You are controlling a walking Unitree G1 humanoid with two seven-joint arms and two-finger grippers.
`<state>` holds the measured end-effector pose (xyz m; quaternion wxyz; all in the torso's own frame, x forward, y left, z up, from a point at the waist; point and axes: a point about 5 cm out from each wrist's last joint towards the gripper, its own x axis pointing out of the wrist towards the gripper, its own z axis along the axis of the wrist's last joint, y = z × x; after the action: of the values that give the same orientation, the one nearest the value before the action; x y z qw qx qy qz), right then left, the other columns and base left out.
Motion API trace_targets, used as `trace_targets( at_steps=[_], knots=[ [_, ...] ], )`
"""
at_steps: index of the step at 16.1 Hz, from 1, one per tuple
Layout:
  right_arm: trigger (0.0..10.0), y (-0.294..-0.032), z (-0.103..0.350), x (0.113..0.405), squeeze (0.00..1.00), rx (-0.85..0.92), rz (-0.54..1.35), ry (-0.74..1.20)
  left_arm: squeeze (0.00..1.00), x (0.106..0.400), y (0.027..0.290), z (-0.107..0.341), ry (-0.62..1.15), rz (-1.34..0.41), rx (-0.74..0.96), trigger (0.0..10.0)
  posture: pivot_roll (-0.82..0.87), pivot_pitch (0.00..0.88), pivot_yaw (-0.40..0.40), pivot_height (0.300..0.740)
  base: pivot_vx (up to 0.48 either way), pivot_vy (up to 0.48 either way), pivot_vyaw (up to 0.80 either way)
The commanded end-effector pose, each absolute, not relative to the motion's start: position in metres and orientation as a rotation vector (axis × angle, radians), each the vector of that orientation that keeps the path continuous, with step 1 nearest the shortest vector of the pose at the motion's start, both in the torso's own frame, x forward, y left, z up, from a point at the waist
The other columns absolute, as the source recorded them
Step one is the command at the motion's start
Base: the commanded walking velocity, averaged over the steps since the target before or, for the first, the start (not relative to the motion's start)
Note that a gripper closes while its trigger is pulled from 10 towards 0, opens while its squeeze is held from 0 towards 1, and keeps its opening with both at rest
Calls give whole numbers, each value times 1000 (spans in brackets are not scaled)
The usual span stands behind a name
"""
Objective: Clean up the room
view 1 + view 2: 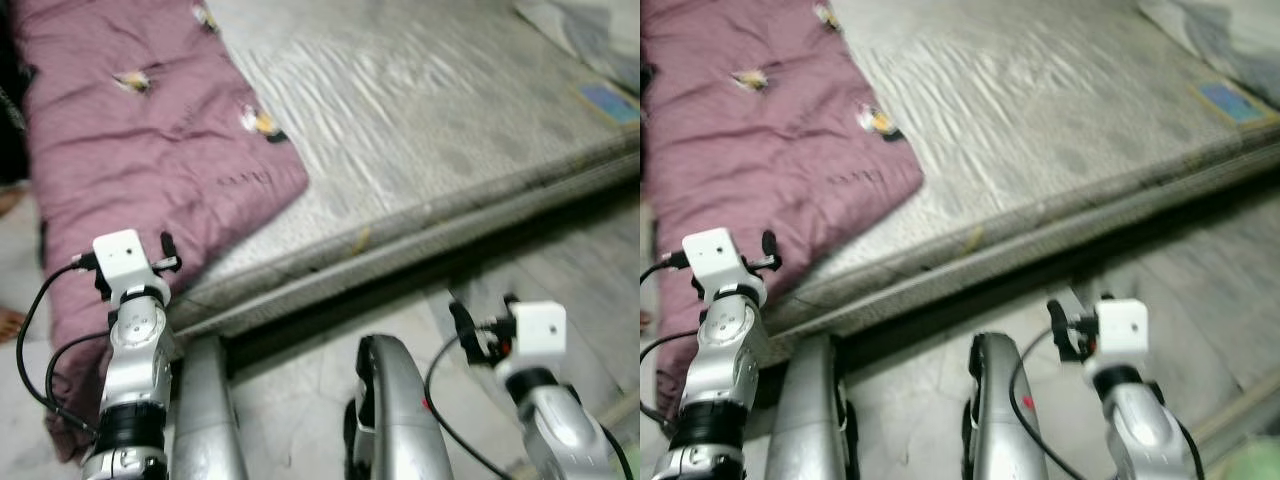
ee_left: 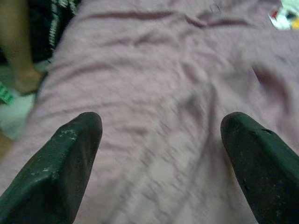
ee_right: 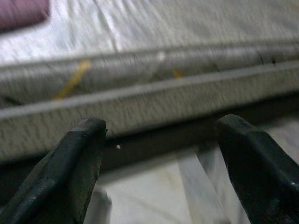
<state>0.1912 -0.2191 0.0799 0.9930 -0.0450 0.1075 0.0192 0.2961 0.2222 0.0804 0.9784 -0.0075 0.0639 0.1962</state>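
Mauve quilt [image 1: 140, 150] draped over grey mattress [image 1: 430, 110] edge. Left gripper [image 2: 161, 140] fingers spread wide above quilt; right gripper [image 3: 159, 149] fingers wide, empty, facing mattress side.

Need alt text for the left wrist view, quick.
The left gripper, fingers open, points at a rumpled mauve quilt just ahead. A person's bare foot stands on the floor beside the quilt's edge.

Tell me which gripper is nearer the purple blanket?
Left. The left gripper hovers open right over the purple blanket; the right gripper faces the mattress edge, well aside.
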Motion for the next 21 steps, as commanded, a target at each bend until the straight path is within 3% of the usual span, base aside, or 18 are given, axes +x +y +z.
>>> trace_targets(
  at_steps=[1,5,6,7,10,15,18,21],
  knots=[
    [10000,-223,85,185,0,-98,38,214,0,298,223,83,115,401,-13,10000,-102,250,-52,531,0,0,0],
    [10000,-229,90,177,0,-112,20,234,0,311,226,73,213,397,8,10000,-130,282,-57,531,0,0,0],
    [10000,-231,92,176,0,-119,19,242,0,319,210,58,341,303,58,10000,-143,288,-59,531,0,0,0],
    [10000,-231,92,176,0,-120,18,243,0,321,205,56,360,272,74,10000,-143,288,-59,531,0,0,0],
    [10000,-237,100,184,0,-137,-5,223,0,328,152,45,426,-5,155,10000,-164,268,-52,531,0,0,0],
    [10000,-218,116,210,0,-40,87,133,0,309,83,47,267,-548,509,10000,-137,216,-33,531,0,0,0],
    [10000,-213,116,221,0,-33,89,114,0,293,68,52,123,-776,721,10000,-112,201,-27,531,0,0,0],
    [10000,-210,111,224,0,-23,91,121,0,284,59,67,-7,-846,676,10000,-103,193,-20,531,0,0,0]
  ],
)
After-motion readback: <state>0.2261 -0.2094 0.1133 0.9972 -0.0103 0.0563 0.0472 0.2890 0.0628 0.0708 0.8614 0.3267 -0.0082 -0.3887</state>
